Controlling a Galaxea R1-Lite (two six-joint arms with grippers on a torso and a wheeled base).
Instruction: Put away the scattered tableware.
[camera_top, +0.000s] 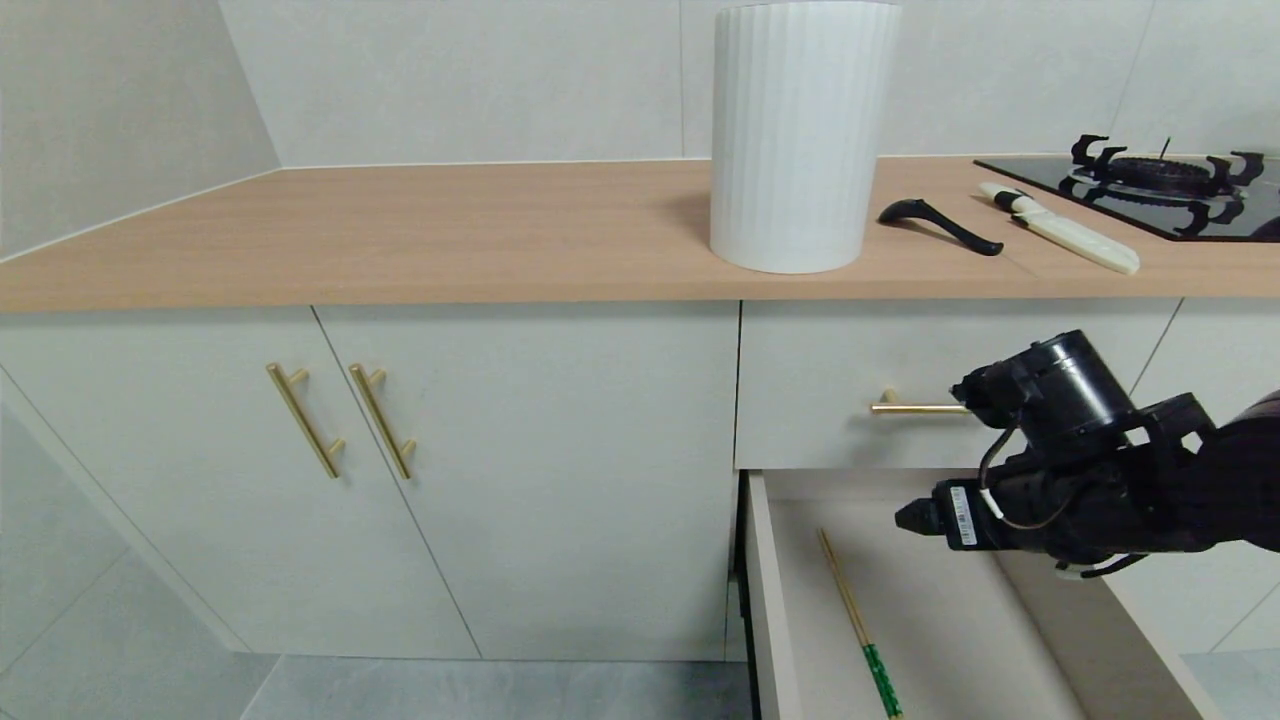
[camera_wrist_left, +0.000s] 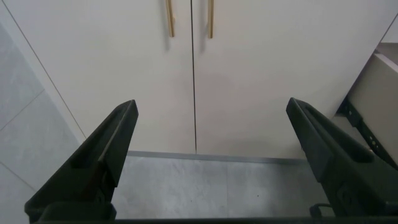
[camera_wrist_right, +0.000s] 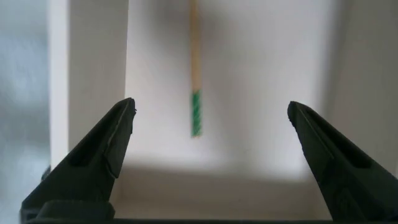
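Note:
A wooden chopstick with a green end (camera_top: 858, 625) (camera_wrist_right: 194, 68) lies inside the open drawer (camera_top: 775, 600) at the lower right. My right gripper (camera_wrist_right: 211, 115) hangs above the drawer, open and empty, its body in the head view (camera_top: 1060, 480). On the wooden counter (camera_top: 420, 235) lie a black spoon (camera_top: 938, 224) and a cream-handled knife (camera_top: 1060, 228), right of a tall white ribbed container (camera_top: 797, 135). My left gripper (camera_wrist_left: 211, 121) is open, low in front of the cabinet doors (camera_wrist_left: 193, 74), holding nothing.
A black gas hob (camera_top: 1160, 190) sits at the counter's far right. Two cabinet doors with gold handles (camera_top: 340, 418) fill the left front. A closed drawer with a gold handle (camera_top: 915, 408) sits above the open one. Grey floor tiles (camera_wrist_left: 217, 186) lie below.

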